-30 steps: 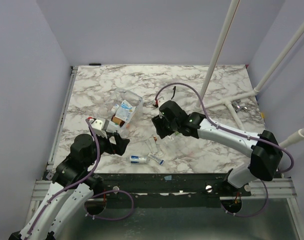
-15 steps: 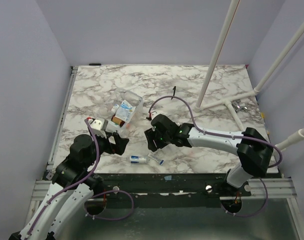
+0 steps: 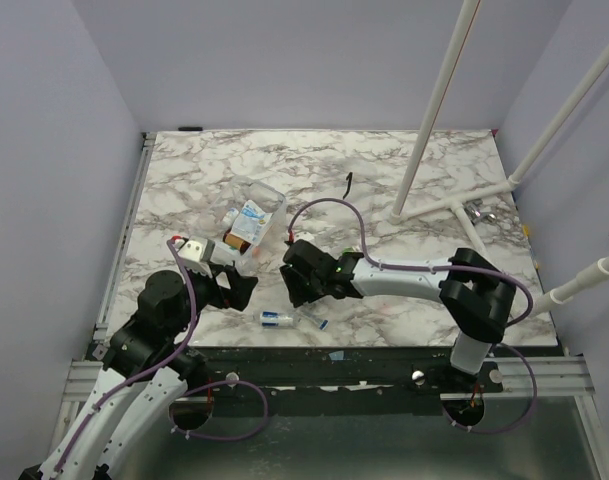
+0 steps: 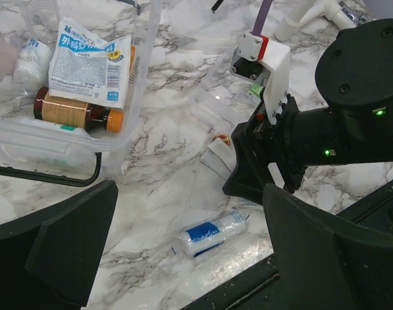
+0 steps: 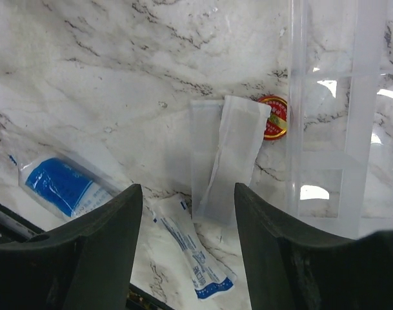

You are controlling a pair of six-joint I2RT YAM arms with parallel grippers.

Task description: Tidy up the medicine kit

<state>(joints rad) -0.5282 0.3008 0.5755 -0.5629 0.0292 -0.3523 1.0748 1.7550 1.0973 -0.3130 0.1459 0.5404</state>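
A clear plastic bin [image 3: 256, 213] holds a white-and-blue packet [image 4: 90, 61], a brown bottle [image 4: 72, 110] and a small white bottle [image 4: 32, 57]. Loose items lie near the table's front edge: a blue-and-white bandage roll [image 4: 212, 232], which also shows in the right wrist view [image 5: 62, 186]; two clear sachets [image 5: 221, 159]; a flat blue-printed packet [image 5: 193, 253]; and a red-and-gold tin [image 5: 275, 117]. My right gripper [image 3: 302, 286] is open and empty, low over the sachets and flat packet. My left gripper [image 3: 240, 286] is open and empty, just left of the roll.
A clear compartmented lid or tray [image 5: 332, 116] lies right of the sachets. White stand poles [image 3: 434, 120] rise at the back right. The table's front edge [image 3: 384, 345] is close to the loose items. My right arm's wrist [image 4: 325, 135] fills the left wrist view's right side.
My right gripper has moved left and toward the front edge, ending over the sachets. My left arm has barely moved.
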